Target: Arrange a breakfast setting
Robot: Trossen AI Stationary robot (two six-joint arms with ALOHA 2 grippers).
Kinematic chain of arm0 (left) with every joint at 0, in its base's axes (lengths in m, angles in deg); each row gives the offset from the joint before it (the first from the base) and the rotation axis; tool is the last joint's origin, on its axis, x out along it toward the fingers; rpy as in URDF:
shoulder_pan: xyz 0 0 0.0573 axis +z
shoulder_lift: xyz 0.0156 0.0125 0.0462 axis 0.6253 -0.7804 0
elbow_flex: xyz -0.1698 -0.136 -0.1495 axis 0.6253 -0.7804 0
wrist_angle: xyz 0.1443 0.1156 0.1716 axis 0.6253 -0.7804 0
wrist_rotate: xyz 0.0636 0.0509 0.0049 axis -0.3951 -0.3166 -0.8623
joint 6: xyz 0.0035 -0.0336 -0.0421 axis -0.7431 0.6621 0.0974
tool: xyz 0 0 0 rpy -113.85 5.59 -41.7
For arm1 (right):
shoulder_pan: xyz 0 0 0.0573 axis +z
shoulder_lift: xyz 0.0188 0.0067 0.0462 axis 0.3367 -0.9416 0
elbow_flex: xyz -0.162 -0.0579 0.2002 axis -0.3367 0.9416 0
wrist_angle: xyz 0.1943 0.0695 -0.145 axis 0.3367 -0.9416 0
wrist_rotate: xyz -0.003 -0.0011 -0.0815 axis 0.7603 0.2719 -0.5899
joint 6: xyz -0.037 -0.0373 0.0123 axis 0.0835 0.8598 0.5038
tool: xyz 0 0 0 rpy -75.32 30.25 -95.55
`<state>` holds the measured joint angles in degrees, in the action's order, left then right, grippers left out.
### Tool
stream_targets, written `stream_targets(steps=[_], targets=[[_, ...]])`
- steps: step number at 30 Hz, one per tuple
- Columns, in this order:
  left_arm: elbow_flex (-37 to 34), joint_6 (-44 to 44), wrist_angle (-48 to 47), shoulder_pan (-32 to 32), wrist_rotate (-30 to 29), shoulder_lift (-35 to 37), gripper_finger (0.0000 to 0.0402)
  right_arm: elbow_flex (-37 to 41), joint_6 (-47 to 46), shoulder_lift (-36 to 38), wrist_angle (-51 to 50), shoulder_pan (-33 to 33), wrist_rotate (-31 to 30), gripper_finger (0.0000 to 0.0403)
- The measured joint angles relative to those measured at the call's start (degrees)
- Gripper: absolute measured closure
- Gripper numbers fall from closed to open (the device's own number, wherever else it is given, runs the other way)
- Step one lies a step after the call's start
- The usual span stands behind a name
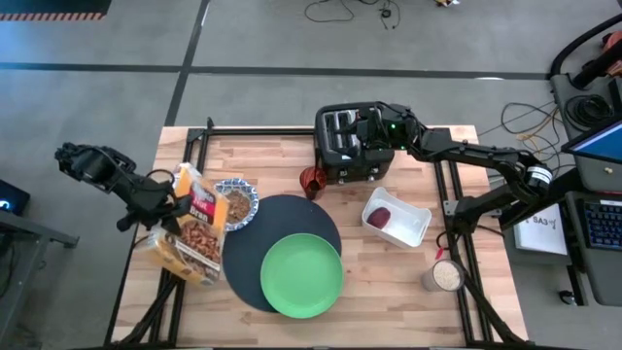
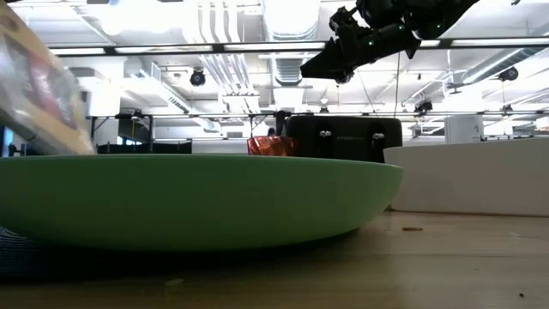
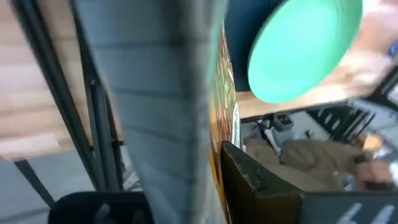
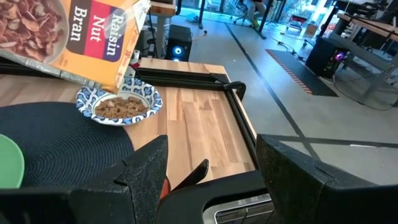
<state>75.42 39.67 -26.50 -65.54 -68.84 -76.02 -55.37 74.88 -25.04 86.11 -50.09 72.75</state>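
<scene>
My left gripper (image 1: 175, 204) is shut on a Raisin Nut Bran cereal box (image 1: 194, 231), tilted with one end over the blue-and-white bowl (image 1: 236, 202). The bowl holds brown cereal (image 4: 119, 106) and stands at the left rim of the round black mat (image 1: 277, 228). The lime-green plate (image 1: 302, 275) lies on the mat's near part. The dark-red lump (image 1: 379, 218) lies in the white tray (image 1: 413, 226). My right gripper (image 4: 211, 155) is open and empty above the black toaster (image 1: 350, 146). The spoon and the bagel are out of view. My left gripper comes at the cereal box from above, reaching in from the table's left side, and holds it between its two fingers, one finger (image 3: 261, 180) against the box's printed face (image 3: 229, 124). The box is lifted clear and tilted, its labelled end (image 4: 99, 37) just above the bowl.
A red crinkled thing (image 1: 311, 181) stands at the toaster's left near corner. A small jar (image 1: 445, 276) stands near the table's right near corner. Bare wood (image 1: 389, 292) lies between the plate and the jar.
</scene>
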Motion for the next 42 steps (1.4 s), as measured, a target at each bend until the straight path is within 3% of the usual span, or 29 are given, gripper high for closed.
stream_targets(steps=[4, 8, 25, 31, 42], targets=[[-0.07, 2.04, -2.83, 0.00, 0.92, 0.72, 0.0402, 0.00, 0.39, 0.00, -0.37, 0.00, -0.03, 0.0170], [-0.02, 0.37, 0.30, 0.08, -2.53, 0.62, 0.0402, 0.00, 0.43, 0.00, -0.44, 0.00, -0.38, 0.0170], [0.11, -0.78, 0.19, 0.00, 0.41, -1.09, 0.0402, 0.00, 0.48, 0.02, -0.42, 0.00, -0.38, 0.0170], [0.09, -8.04, 0.40, 0.03, -5.03, -1.88, 0.0402, 0.00, 0.48, 0.02, -0.43, -0.01, -0.38, 0.0170], [-0.04, -31.92, -1.65, 0.02, -18.22, -5.14, 0.0402, 0.00, -1.43, 0.02, -0.54, 0.00, -0.38, 0.0170]])
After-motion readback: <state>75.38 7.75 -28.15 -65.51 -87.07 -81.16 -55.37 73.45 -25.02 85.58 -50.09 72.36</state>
